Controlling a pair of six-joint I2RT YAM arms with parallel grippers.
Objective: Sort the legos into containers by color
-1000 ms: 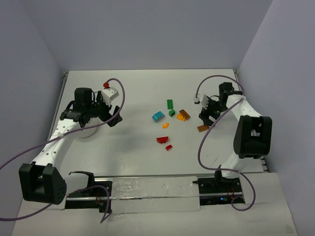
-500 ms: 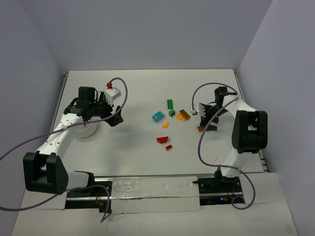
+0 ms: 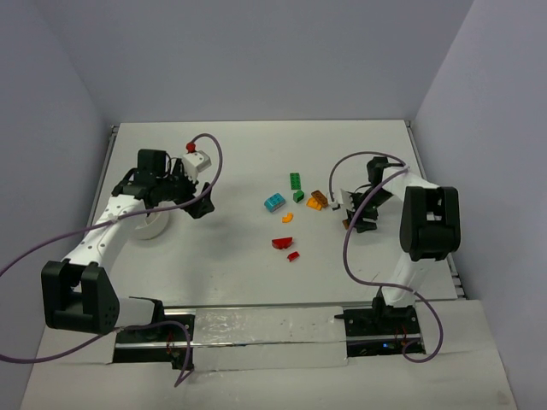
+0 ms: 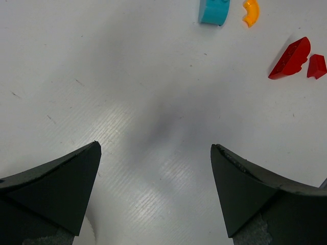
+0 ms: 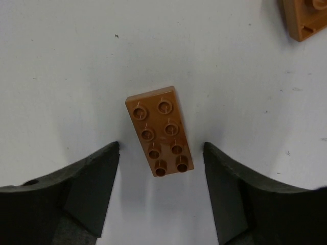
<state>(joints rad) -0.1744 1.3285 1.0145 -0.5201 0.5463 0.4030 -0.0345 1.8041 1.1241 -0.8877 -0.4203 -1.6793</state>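
Now that the right gripper [image 5: 161,153] has dropped down over the brown-orange 2x4 brick [image 5: 159,137], its jaws sit either side of it with a sliver of table [image 3: 239,154] showing on both flanks. So they're apart and not pinching yet. Looks to me like the grab is about to happen. The brick lies flat, studs up, over on the right of the table, a bit skewed to the fingers, so it might twist as they close.

Versus a second ago, that arm has folded in and come lower, and its jaws have narrowed. The left gripper [image 4: 154,153] is spread wide with nothing in it, over bare table next to the white bowl [image 3: 152,229], and it's barely shifted. The cyan brick [image 3: 273,202], green brick [image 3: 295,180] and red pieces [image 3: 281,243] in the middle haven't budged. Can't see into the bowl.
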